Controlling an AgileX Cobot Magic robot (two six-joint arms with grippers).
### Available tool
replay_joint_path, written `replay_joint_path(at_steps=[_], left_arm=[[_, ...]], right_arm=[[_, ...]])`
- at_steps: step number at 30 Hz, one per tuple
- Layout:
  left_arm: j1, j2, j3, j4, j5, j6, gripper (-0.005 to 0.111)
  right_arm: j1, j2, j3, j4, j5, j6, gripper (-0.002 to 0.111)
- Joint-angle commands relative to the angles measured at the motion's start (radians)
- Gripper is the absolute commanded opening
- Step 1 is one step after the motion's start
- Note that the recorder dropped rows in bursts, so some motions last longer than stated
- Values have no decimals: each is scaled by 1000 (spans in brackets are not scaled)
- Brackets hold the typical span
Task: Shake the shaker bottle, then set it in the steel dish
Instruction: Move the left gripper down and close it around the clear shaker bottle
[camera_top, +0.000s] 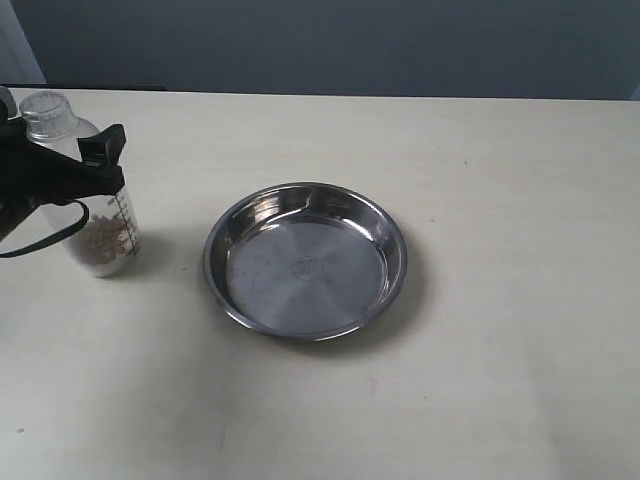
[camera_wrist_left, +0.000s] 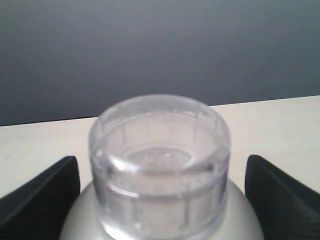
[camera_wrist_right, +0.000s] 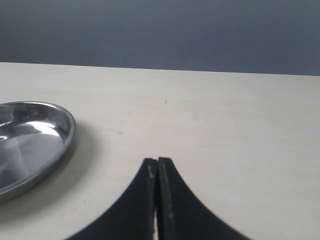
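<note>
The shaker bottle (camera_top: 100, 215) stands near the left edge of the table, frosted, with brown granules at its bottom. In the left wrist view its round clear cap (camera_wrist_left: 160, 165) fills the middle. My left gripper (camera_top: 85, 150) is shut on the shaker bottle at its domed shoulder, one black finger (camera_wrist_left: 45, 192) pressed to each side. The steel dish (camera_top: 305, 262) lies empty in the middle of the table, to the right of the bottle. My right gripper (camera_wrist_right: 157, 161) is shut on nothing, well above bare table beside the dish's rim (camera_wrist_right: 67, 132). It is out of the exterior view.
The pale table (camera_top: 500, 380) stretches wide around the dish. A dark blue-grey wall (camera_top: 330, 45) runs behind the table's far edge. A black cable (camera_top: 45, 238) loops from the left arm beside the bottle.
</note>
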Motion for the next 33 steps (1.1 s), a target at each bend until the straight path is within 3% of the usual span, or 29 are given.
replay_joint_path(at_steps=[1,11,21,26,33], left_arm=[[-1,41,-1,41,28,-3,83],[-1,115,22,64,47,1,83],[-1,115,107,90,-57,1,83],[-1,115,124,117,-191,1,83],[-1,115,124,132,-216,1,91]], right_arm=[[4,-4,1,0,-9,0,-1],[4,-4,1,0,-9,0,-1],[4,-4,1,0,-9,0,-1],[4,-4,1,0,-9,0,-1],[4,-4,1,0,-9,0,-1]])
